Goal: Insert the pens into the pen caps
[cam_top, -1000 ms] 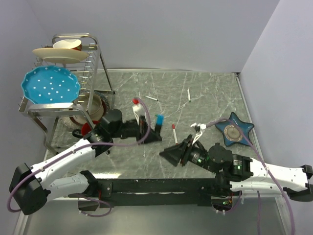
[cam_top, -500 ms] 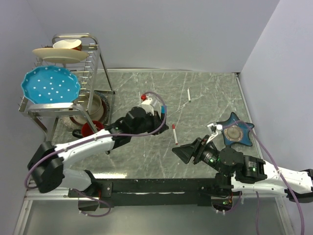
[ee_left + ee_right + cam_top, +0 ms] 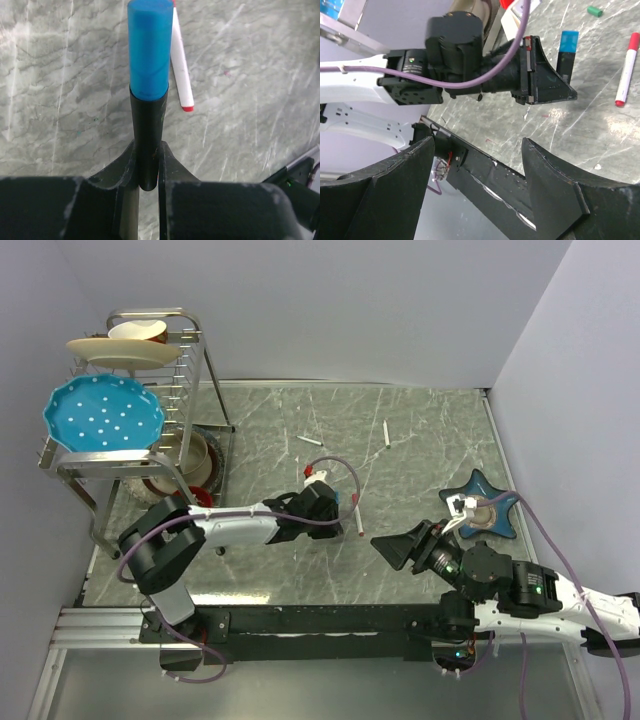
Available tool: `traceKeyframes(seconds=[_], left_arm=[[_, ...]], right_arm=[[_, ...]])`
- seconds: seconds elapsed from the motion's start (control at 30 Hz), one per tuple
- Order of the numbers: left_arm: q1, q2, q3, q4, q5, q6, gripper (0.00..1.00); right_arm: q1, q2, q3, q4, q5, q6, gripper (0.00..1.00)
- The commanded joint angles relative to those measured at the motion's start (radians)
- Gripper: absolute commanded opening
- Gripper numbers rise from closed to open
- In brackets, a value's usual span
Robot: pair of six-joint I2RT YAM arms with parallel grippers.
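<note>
At the centre of the marbled table (image 3: 440, 440), the left gripper (image 3: 147, 167) is clamping the thick black pen (image 3: 148, 125) by its barrel. Its jaws are pressing nearly together on the pen, and the pen's blue end is pointing away from the wrist. Just beside that blue end, a thin white pen with red ends (image 3: 180, 75) is lying flat on the table, clear of the gripper. To the right, the right gripper (image 3: 477, 145) is facing the left one with its jaws gaping wide and gripping nothing. A green cap (image 3: 594, 10) is lying on the table beyond the held pen. Farther back, a second white pen (image 3: 311, 441) and a third white pen (image 3: 387, 432) are lying well apart from each other.
</note>
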Motion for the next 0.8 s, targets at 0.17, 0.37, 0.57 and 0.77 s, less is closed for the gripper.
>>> traceKeyframes(seconds=[0.17, 0.37, 0.57, 0.77], left_arm=[[-0.034, 0.065, 0.055, -0.07, -0.054, -0.111, 0.2], [-0.04, 0.031, 0.071, -0.123, -0.085, -0.14, 0.39], [-0.044, -0.044, 0.094, -0.206, -0.143, -0.152, 0.63], [-0.047, -0.193, 0.04, -0.18, -0.157, -0.088, 0.88]], right_arm=[[0.004, -0.014, 0.038, -0.042, 0.063, 0.053, 0.78], [0.004, 0.001, 0.06, -0.052, 0.068, 0.046, 0.78], [0.004, 0.038, 0.087, -0.092, 0.118, 0.035, 0.78], [0.003, 0.093, 0.173, -0.074, 0.226, -0.107, 0.71]])
